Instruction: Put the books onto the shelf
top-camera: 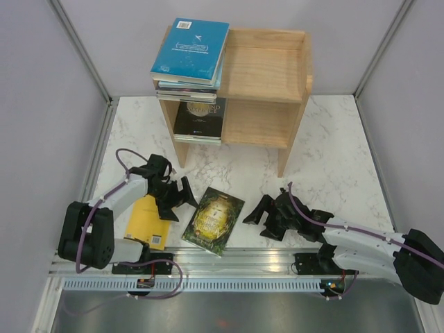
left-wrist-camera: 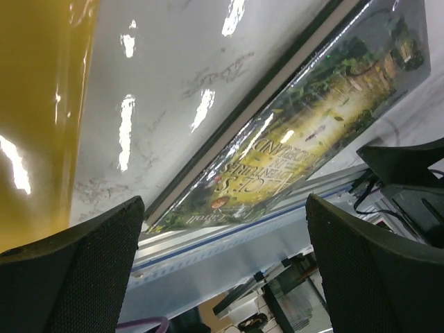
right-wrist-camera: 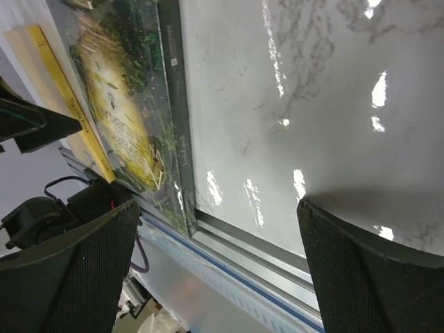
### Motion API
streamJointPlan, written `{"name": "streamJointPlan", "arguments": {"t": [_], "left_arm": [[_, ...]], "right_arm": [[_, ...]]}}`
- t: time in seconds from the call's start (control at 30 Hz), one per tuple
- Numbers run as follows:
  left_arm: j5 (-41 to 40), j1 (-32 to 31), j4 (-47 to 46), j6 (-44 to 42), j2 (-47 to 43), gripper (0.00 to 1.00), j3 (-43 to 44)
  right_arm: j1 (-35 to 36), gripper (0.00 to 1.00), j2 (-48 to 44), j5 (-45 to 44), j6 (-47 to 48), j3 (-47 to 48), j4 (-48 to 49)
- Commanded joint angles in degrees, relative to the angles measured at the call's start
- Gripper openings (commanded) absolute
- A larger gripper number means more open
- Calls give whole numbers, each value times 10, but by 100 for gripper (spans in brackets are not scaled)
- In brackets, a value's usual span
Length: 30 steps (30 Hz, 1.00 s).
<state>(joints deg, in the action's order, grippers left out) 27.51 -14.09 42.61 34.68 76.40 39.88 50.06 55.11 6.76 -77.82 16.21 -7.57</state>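
A green illustrated book lies flat on the marble table near the front edge, between my two grippers. It also shows in the left wrist view as the green book and in the right wrist view as the green book. A yellow book lies left of it, partly under my left arm. My left gripper is open just left of the green book, holding nothing. My right gripper is open just right of it, also holding nothing. The wooden shelf carries a stack topped by a light blue book. A black book lies on its lower tier.
A metal rail runs along the table's front edge, close to the green book's near corner. Grey walls enclose the table on the left, back and right. The shelf's right half holds no books.
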Motion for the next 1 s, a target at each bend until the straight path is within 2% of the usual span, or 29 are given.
{"name": "streamJointPlan", "arguments": {"t": [0.0,0.1,0.23,0.4,0.47,0.57,0.7,0.8,0.9,0.93,0.97], "left_arm": [[-28,-11,-44,23,24,100,-14],[-16,-36,-85,44,47,100,-47],[28,-102,-166,110,56,100,-106],[107,-151,-323,184,43,100,-165],[116,-153,-339,196,34,99,-167],[115,-152,-352,198,8,99,-166],[111,-152,-359,203,-35,99,-166],[106,-152,-356,201,-52,99,-164],[108,-150,-347,197,-56,98,-160],[108,-150,-340,196,-59,98,-157],[110,-150,-337,195,-63,98,-153]], "right_arm": [[6,98,32,-3,-14,-10,85],[8,98,66,-11,-26,-14,118],[20,98,121,-19,-39,-6,152],[53,98,246,-13,-58,15,244],[66,98,301,0,-65,19,286],[81,98,333,7,-75,23,315],[85,95,318,4,-75,18,301],[85,88,286,-7,-77,10,283],[85,61,246,-17,-66,16,243],[86,44,225,-23,-61,20,219],[85,36,215,-25,-51,23,210]]}}
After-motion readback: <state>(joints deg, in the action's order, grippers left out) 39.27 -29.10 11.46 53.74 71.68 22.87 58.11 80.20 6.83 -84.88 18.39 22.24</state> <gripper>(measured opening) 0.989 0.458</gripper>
